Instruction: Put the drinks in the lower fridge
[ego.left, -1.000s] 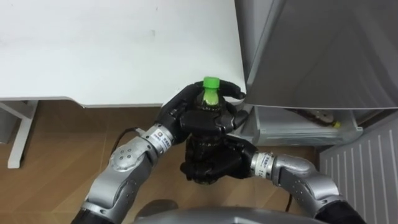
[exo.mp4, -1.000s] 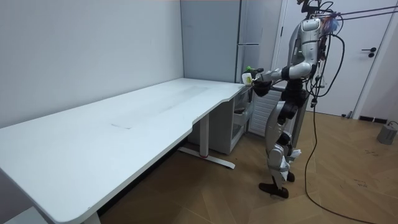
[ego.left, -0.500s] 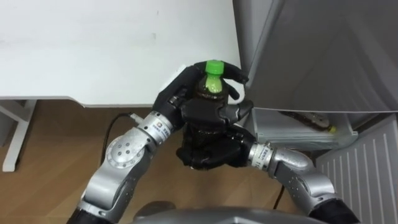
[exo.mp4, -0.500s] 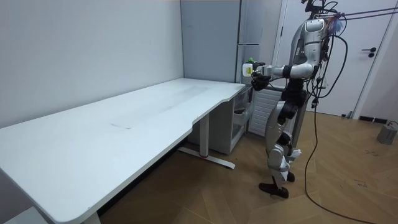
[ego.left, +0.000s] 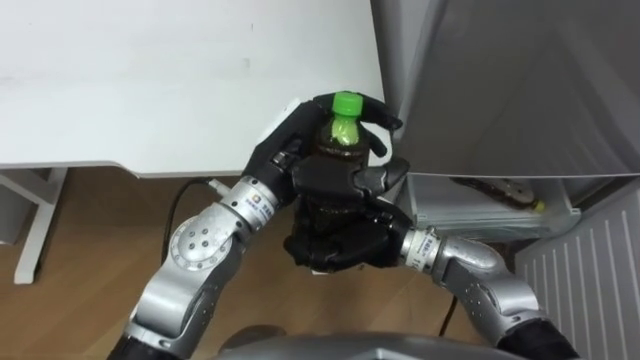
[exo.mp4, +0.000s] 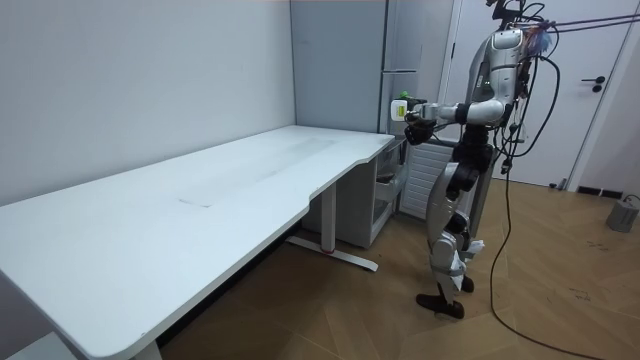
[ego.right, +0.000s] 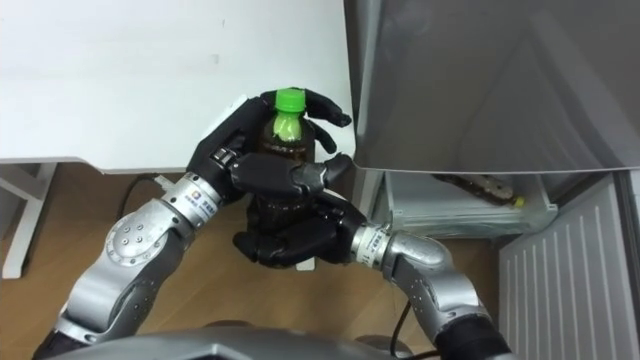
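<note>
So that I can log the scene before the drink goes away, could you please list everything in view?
drink bottles: two, one lying in the fridge drawer, the other a dark drink with a green cap, held upright by the desk's corner, beside the fridge.
desk: one, white, at the left.
fridge: one, grey, tall, at the desk's end.
fridge drawer: one, pale, showing below the grey front; a drink bottle lying inside.
floor: brown wood, under the desk.
door: one, white, behind the robot in the room view.
left hand: black, fingers curled round the bottle's upper part.
right hand: black, fingers curled round its lower part.
</note>
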